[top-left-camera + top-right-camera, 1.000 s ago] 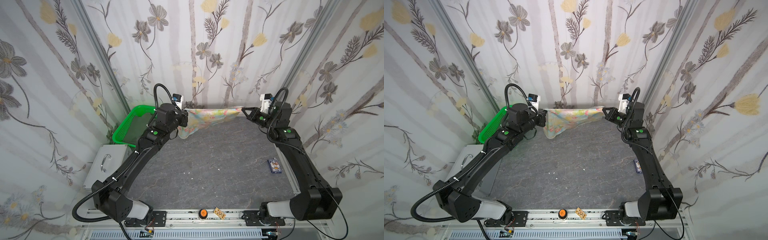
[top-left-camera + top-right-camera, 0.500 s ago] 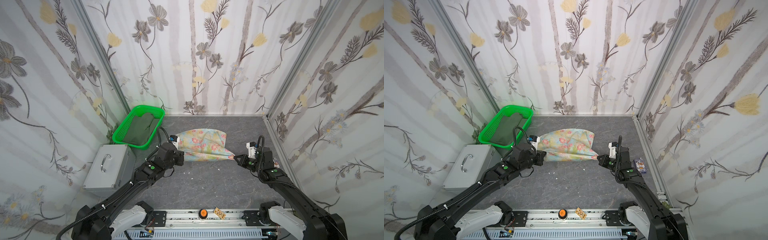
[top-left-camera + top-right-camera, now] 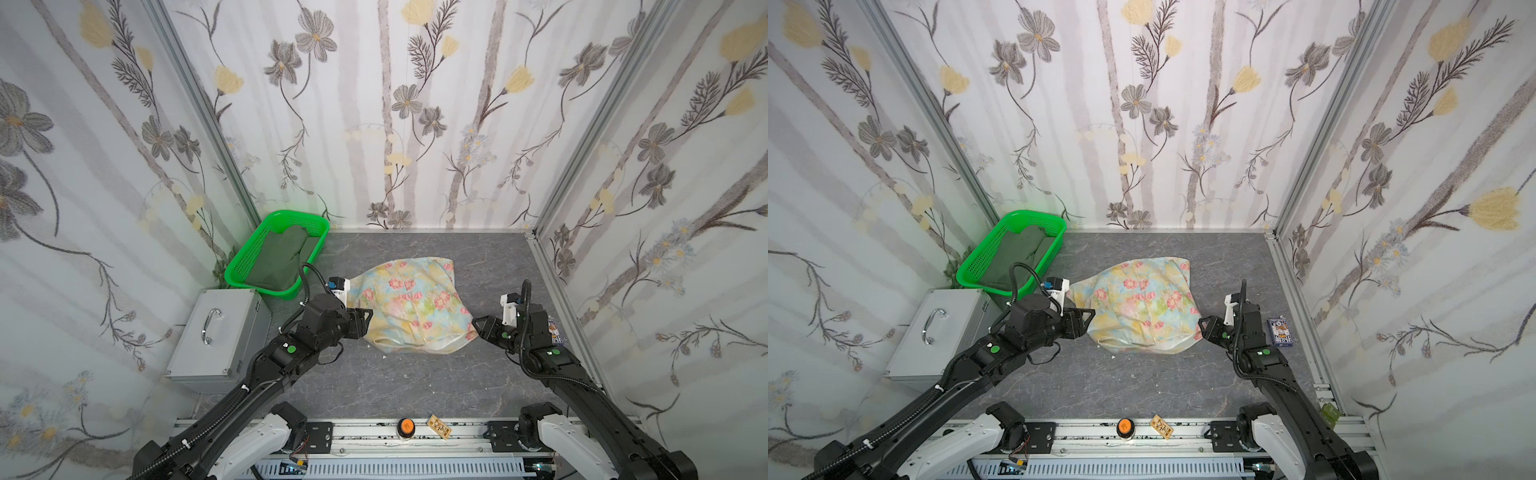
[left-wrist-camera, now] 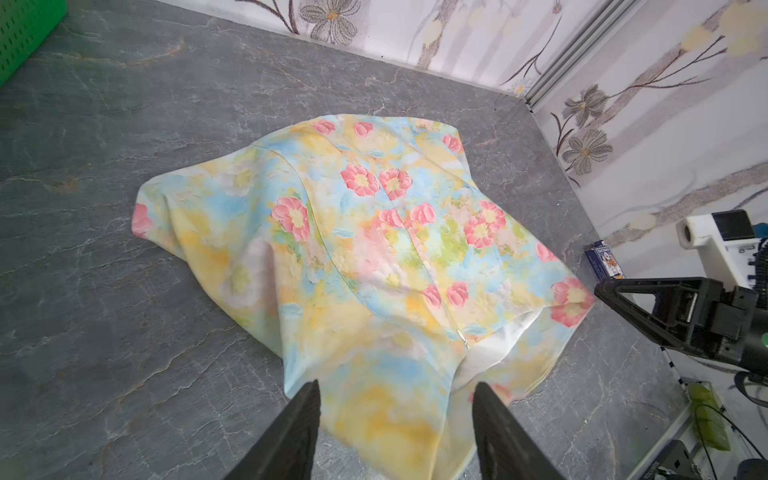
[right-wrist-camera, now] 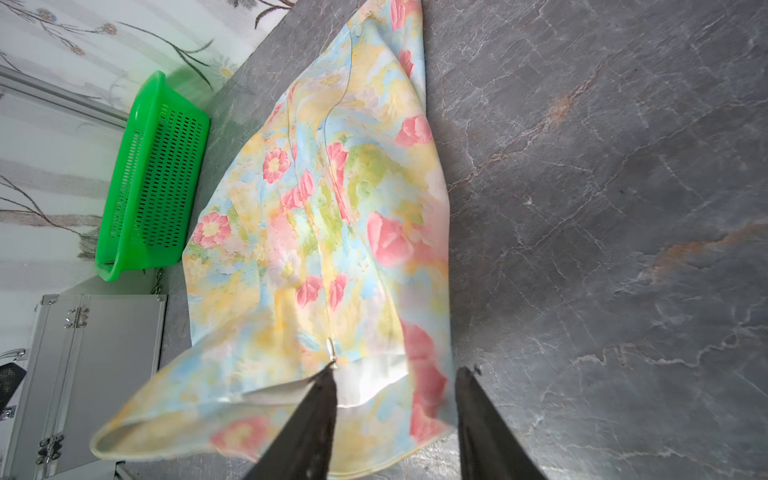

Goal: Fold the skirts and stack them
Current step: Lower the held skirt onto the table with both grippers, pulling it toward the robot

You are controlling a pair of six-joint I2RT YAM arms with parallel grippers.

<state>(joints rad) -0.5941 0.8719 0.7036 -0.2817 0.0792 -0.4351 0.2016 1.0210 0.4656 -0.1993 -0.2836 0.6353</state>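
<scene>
The floral skirt [image 3: 411, 303] lies rumpled on the tabletop [image 3: 415, 382] just beside the green basket [image 3: 245, 262]. The olive skirt [image 3: 282, 257] lies inside the basket. The left gripper [image 3: 366, 319], jaws spread, sits at the floral skirt's basket-side edge. The right gripper [image 3: 477, 324], jaws spread, sits at the edge farthest from the basket.

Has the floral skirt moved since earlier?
Yes. The floral skirt came forward from level with the far end of the green basket to around its near end, on the table.
</scene>
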